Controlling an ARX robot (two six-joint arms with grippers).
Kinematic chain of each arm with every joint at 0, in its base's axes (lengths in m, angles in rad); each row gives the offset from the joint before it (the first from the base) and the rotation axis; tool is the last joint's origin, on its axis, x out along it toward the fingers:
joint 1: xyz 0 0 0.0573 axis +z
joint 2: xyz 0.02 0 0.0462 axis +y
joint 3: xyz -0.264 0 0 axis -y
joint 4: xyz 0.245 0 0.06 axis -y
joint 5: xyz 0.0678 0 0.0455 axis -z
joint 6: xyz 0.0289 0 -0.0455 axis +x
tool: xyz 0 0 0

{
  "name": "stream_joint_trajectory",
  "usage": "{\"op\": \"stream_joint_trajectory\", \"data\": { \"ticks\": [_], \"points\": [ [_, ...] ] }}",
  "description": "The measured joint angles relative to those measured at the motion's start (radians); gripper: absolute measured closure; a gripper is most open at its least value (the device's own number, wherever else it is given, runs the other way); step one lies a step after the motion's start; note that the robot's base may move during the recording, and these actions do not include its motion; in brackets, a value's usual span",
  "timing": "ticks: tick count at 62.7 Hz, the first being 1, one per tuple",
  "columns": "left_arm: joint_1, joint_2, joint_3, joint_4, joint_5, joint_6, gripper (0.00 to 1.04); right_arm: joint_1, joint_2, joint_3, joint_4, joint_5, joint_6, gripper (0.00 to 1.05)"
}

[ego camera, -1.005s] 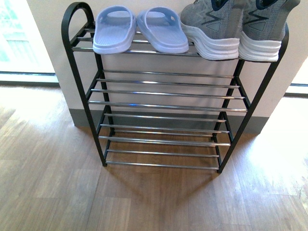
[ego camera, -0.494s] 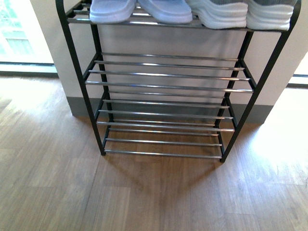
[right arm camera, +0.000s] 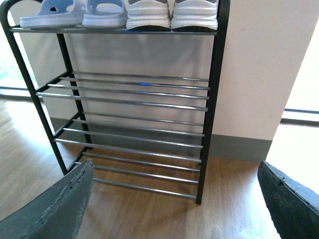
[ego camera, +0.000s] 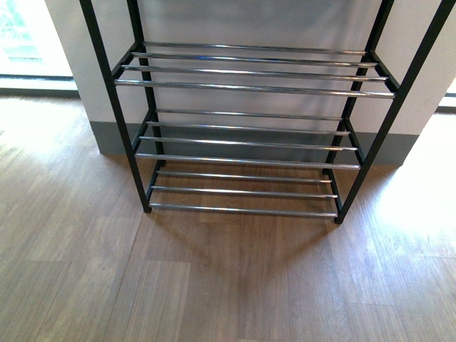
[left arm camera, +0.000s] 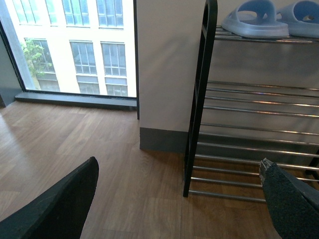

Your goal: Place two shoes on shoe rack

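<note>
Three lower tiers of the shoe rack (ego camera: 249,107) fill the front view now; a second ago the top tier with slippers and sneakers showed, and it has since slid out above the frame. Over to the left wrist view: left pincer (left arm camera: 179,204) spread wide, nothing between its fingers, pale blue slippers (left arm camera: 271,19) on the top tier. Right wrist view: right pincer (right arm camera: 177,204) spread and empty too, the two shoes (right arm camera: 172,15) side by side on the top tier, just beside the slippers.
</note>
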Motion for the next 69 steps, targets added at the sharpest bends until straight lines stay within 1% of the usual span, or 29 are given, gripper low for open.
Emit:
{"op": "stream_joint_trajectory", "data": {
  "ticks": [69],
  "points": [
    [0.0,0.0,0.0,0.0,0.0,0.0,0.09,0.0,0.0,0.0,0.0,0.0,0.0,0.09]
  ]
}}
